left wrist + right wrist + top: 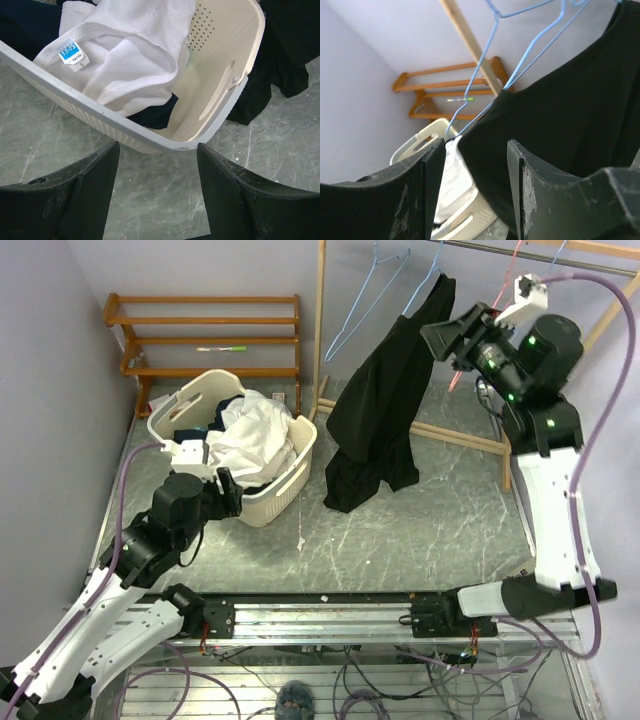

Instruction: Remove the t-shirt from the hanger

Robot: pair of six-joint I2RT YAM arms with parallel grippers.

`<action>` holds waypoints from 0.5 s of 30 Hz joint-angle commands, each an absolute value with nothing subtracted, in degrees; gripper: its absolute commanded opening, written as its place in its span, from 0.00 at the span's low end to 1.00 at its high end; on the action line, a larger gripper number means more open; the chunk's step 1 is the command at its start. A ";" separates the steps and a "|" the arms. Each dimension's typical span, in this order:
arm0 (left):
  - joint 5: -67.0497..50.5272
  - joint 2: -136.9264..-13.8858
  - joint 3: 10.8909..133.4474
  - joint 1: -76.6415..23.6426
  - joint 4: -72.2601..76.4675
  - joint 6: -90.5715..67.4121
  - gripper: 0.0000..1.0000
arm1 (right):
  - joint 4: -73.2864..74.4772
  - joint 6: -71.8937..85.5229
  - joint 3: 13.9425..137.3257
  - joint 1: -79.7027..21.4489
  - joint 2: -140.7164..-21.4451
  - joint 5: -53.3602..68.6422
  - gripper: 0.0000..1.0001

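A black t-shirt (385, 410) hangs half off a light blue wire hanger (372, 295) on the rack rail, draped down from the hanger. It fills the right of the right wrist view (560, 120), with the hanger (490, 45) above it. My right gripper (440, 340) is open, raised beside the shirt's upper edge, and the fabric lies just beyond its jaws (472, 165). My left gripper (232, 495) is open and empty, low by the near wall of the laundry basket (290, 475), as the left wrist view (157, 165) shows.
The cream basket (220, 100) holds white (250, 445) and dark clothes. A wooden shelf rack (205, 335) stands at the back left. The wooden clothes rack frame (320, 330) stands behind the shirt, with a pink hanger (505, 285) at the right. The floor is grey marble.
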State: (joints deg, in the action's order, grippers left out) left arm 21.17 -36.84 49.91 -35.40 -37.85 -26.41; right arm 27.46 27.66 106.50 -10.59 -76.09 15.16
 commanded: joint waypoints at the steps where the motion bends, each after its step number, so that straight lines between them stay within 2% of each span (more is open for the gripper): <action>1: 19.18 -33.57 48.68 -35.22 -37.80 -27.44 0.73 | 24.88 30.77 111.34 -11.00 -83.11 8.07 0.52; 6: 20.10 -31.36 48.24 -35.22 -37.92 -28.11 0.73 | 29.09 30.14 123.17 -13.68 -91.96 3.38 0.52; 10: 19.83 -31.56 48.33 -35.23 -37.97 -28.19 0.72 | 34.31 26.77 133.88 -18.83 -99.04 -5.58 0.53; 15: 19.35 -32.18 48.31 -35.24 -37.97 -28.11 0.72 | 38.53 26.24 137.99 -22.68 -103.07 -15.39 0.53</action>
State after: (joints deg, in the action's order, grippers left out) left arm 20.47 -31.83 48.62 -35.40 -38.44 -27.51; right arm 33.95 27.79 135.72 -20.69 -101.69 -4.49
